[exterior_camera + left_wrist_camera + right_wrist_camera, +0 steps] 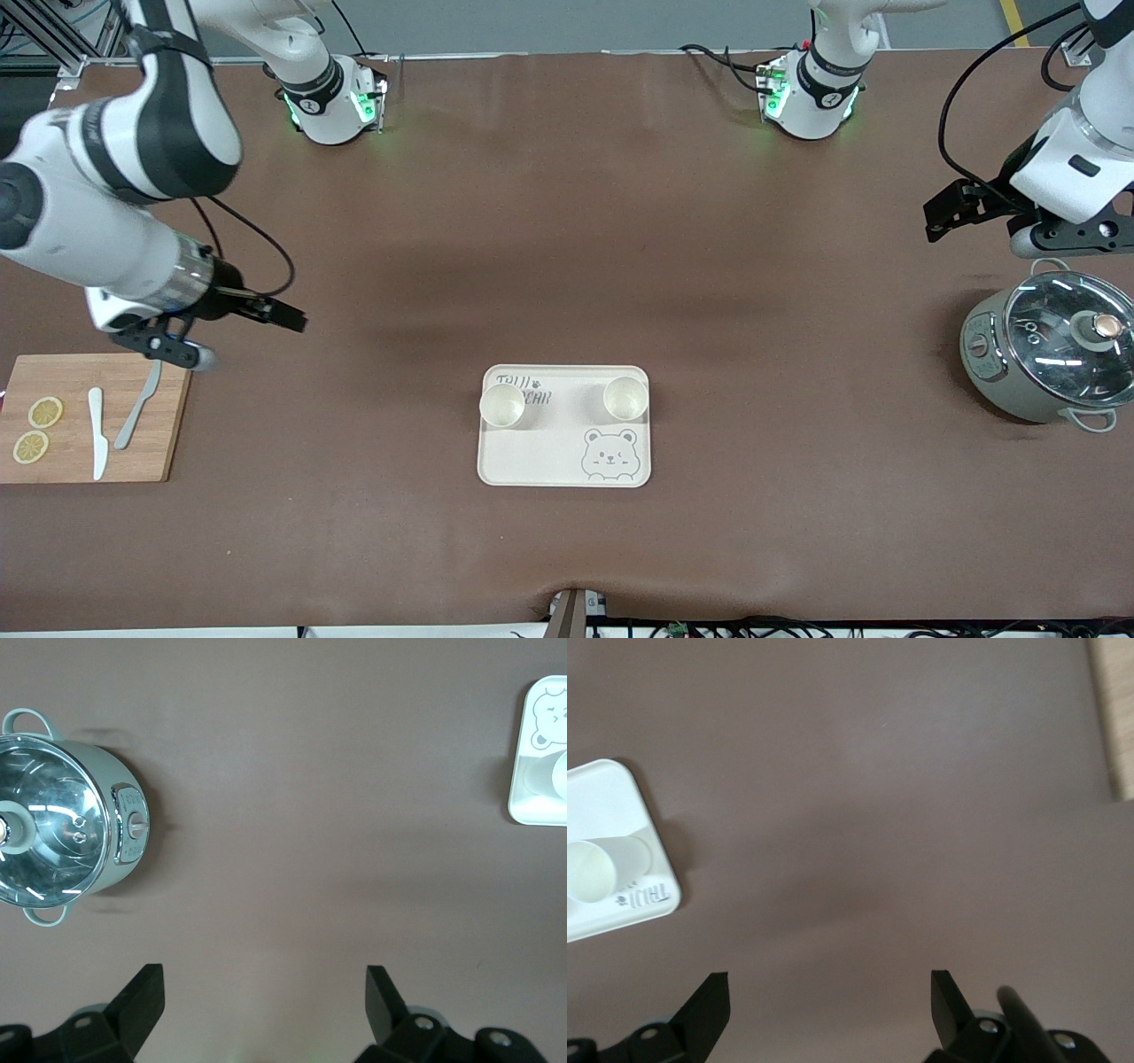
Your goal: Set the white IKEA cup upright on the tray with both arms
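Two white cups upright on the cream bear tray [532, 452] near the table's middle: one cup [502, 407] at the tray corner toward the right arm's end, over the lettering, the other cup [625, 398] at the corner toward the left arm's end, both along the tray edge farther from the front camera, well apart from each other. Grey bear drawing nearer the camera, below the second cup.

Left gripper [946, 213] up in the air over bare brown table [567, 221] at the left arm's end, fingers spread wide, holding nothing. Grey-green pot with glass lid [1050, 358] on the table near it, nearer the camera. Left wrist view: wide-apart fingertips [142, 997], pot lid and control knob, plus one tray corner with the bear's face.

Right gripper [279, 315] in the air at the right arm's end, over bare table just beside the bamboo cutting board [159, 443], fingers wide, empty. On the board: two lemon slices [37, 429], a white knife [97, 433], a grey knife [137, 406]. Seen from the front only. Right wrist view: only a strip of the board's edge, the tray corner with lettering, and one cup's mouth.
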You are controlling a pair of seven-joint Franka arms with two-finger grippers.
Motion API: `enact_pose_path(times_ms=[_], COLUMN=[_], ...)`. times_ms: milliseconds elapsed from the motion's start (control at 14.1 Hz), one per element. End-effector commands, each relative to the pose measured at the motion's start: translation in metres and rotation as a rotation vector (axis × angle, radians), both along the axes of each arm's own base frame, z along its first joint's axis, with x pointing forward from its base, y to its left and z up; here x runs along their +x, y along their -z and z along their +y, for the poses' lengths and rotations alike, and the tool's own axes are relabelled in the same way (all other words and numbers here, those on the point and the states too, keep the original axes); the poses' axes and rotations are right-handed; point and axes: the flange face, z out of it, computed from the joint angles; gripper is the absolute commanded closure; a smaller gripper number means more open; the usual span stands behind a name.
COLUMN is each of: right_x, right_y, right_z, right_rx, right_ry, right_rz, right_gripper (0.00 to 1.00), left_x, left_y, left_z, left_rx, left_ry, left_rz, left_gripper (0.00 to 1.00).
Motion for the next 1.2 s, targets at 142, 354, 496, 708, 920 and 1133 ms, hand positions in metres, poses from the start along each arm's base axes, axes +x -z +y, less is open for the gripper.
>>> enact_pose_path(times_ms=[142,354,496,708,920,1133], right_x=[-0.007,-0.012,-0.017,-0.030,-0.047,-0.052], right_y=[-0.035,-0.083,-0.124,-0.142,-0.168,-0.168], right_z=[-0.111,-0.141,-0.136,-0.131,-0.117,-0.110], right_rx=[-0.062,-0.057,-0.053,-0.056,-0.094,-0.093], right_ry=[-0.252,-0.265,-0.277,-0.281,-0.314,-0.327], right_rz=[-0.076,-0.053,-0.041,-0.002,-0.015,-0.016], right_gripper=[0.00,0.00,0.00,0.00,0.00,0.00], left_x=[-0.002,-0.002,-0.002,-0.002,-0.002,-0.004], left_y=[-0.007,-0.007,-0.006,-0.007,-0.007,-0.011], left_z=[0.003,0.003,0.004,0.004,0.003,0.005], left_rx=[-0.013,-0.013,-0.013,-0.013,-0.013,-0.016], left_ry=[0.017,0.017,0.015,0.016,0.017,0.016], left_rz=[0.003,0.003,0.005,0.002,0.000,-0.005], left_gripper=[0.00,0.00,0.00,0.00,0.00,0.00])
